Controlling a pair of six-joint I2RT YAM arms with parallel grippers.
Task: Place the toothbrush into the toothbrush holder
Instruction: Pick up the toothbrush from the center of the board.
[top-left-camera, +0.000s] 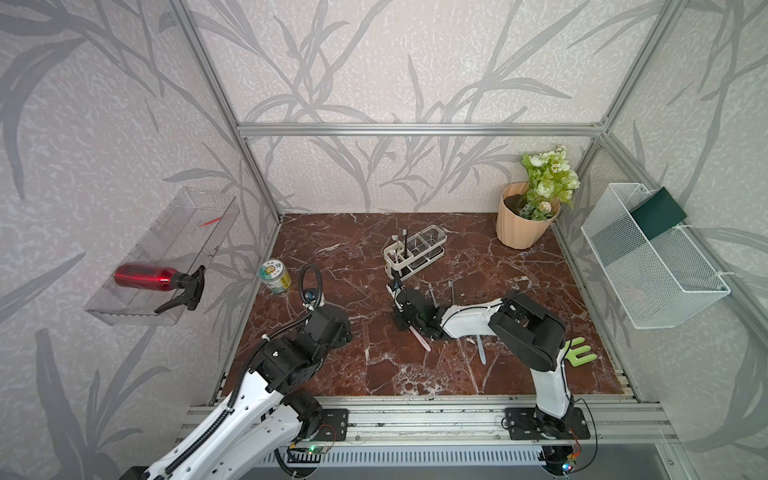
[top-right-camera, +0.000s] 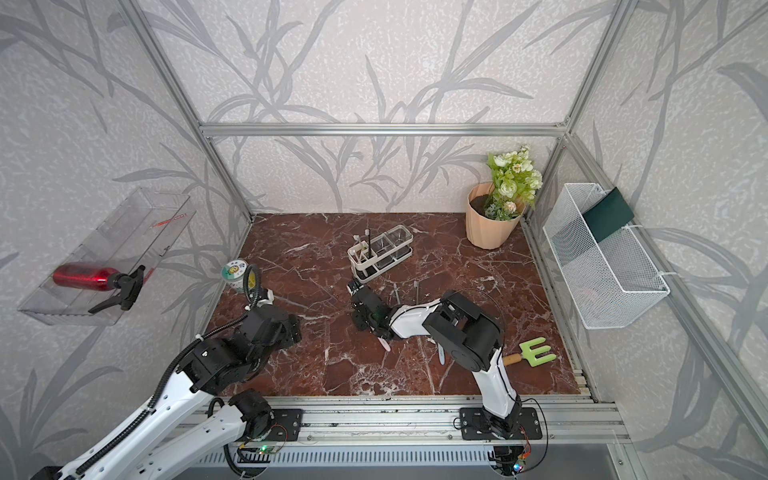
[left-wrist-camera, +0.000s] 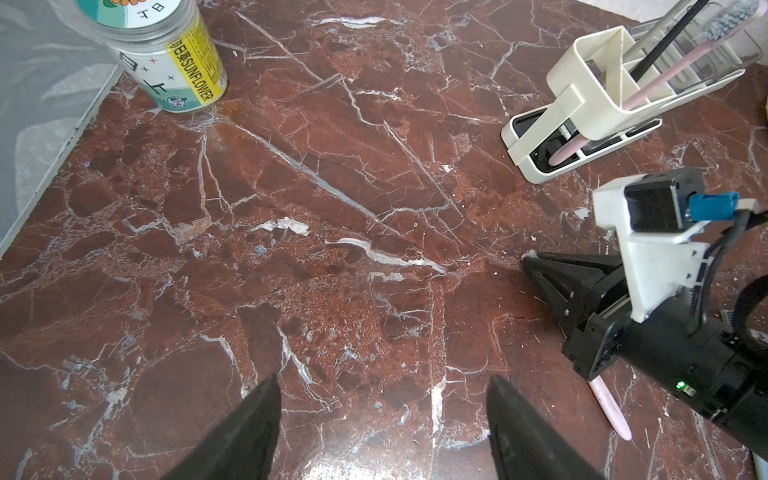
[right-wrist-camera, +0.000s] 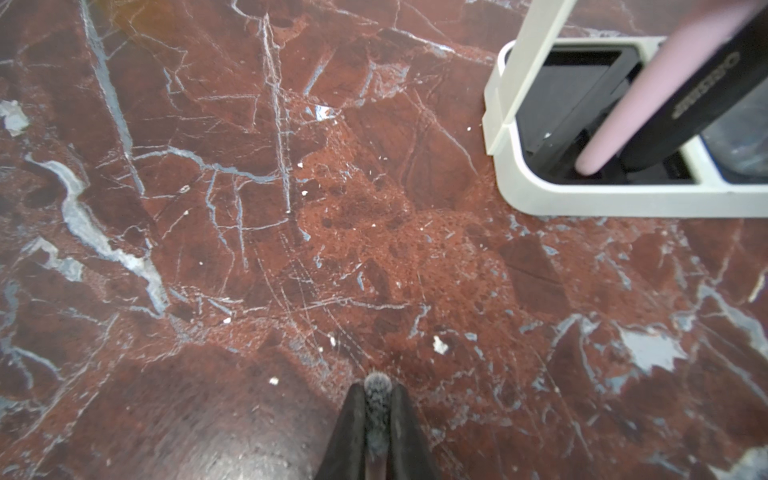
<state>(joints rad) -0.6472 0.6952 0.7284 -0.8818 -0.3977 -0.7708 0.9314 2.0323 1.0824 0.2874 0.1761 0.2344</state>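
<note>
**Right fingers clamp pink toothbrush just short of its holder**

On the left wall, a clear shelf (top-left-camera: 199, 216) carries a red spray bottle (top-left-camera: 145, 276) lying on its side. Below it, at the left edge of the red marble surface (top-left-camera: 498, 282), stands a sunflower-labelled jar (top-left-camera: 275, 277). The left arm (top-left-camera: 324, 328) hovers over bare marble, and the left fingers (left-wrist-camera: 249, 428) are spread wide and grip nothing.

At centre, toward the back, the toothbrush holder (top-left-camera: 395, 259) stands upright. A pink brush (left-wrist-camera: 665, 79) and a black brush (left-wrist-camera: 665, 37) lean in its white end compartment. Near its front and clear of it, the right fingers (right-wrist-camera: 353, 428) are pressed together on the bristled head of the toothbrush (right-wrist-camera: 377, 395). The pink handle trails back under the wrist toward the front rail. Whether the handle touches the surface cannot be told.

Right of that arm's wrist, a slim grey brush (top-left-camera: 452, 291) lies on the marble, and a pale brush (top-left-camera: 481, 353) lies nearer the front. A peach flowerpot (top-left-camera: 521, 232) of white and green blooms fills the back right corner. A green hand fork (top-right-camera: 538, 352) lies near the front right edge. On the right wall hangs a white mesh basket (top-left-camera: 652, 266) with a dark green flat item (top-left-camera: 658, 212) tucked in its back end
</note>
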